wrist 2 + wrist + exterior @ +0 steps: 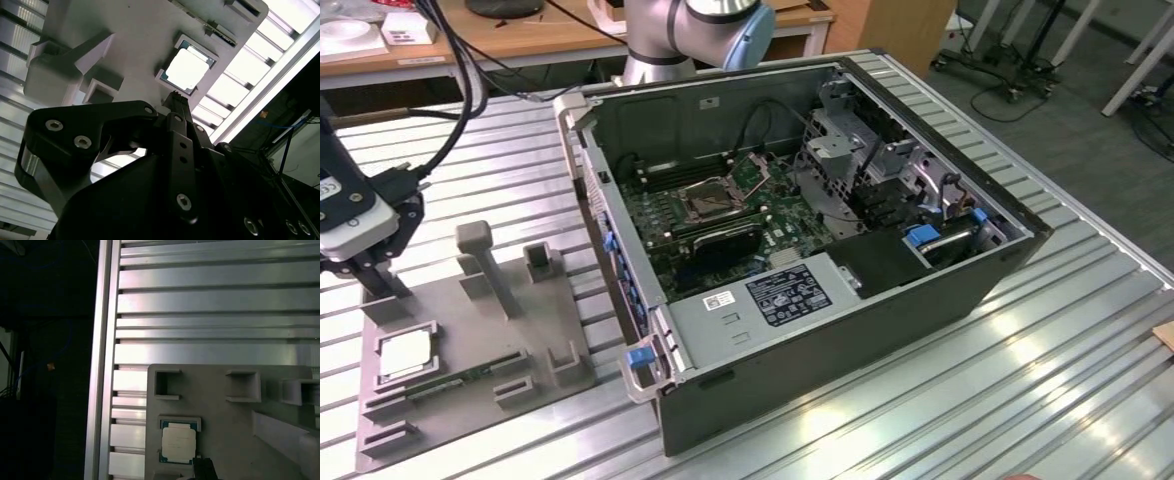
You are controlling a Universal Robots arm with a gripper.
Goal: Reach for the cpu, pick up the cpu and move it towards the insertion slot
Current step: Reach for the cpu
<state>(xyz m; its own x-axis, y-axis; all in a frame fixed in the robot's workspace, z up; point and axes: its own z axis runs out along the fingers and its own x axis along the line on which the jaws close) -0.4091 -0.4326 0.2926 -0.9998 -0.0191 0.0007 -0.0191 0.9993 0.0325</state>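
In the exterior view, the gripper (374, 278) hangs at the exterior view's left over the far end of the grey fixture plate (467, 330). The cpu (404, 352) lies nearer to the camera on that plate, in its square pocket, and apart from the gripper. The insertion slot (711, 198) is well apart to the right, inside the open computer case (854, 330). I judge that the reaching step is in hand and the pick is not yet done.

In the second wrist view, the gripper (176, 97) has its tip just beside the cpu (186, 68) but not over it. The claw is fully shut; it does not hold the chip. To my judgement, a good grasp calls for the claw centred over the pocket and squared to two opposite edges.

In the first wrist view, the cpu (178, 442) lies flat with its pale top up and its edges parallel to the plate (225, 425) edges. It is almost square, so I see no real long axis.
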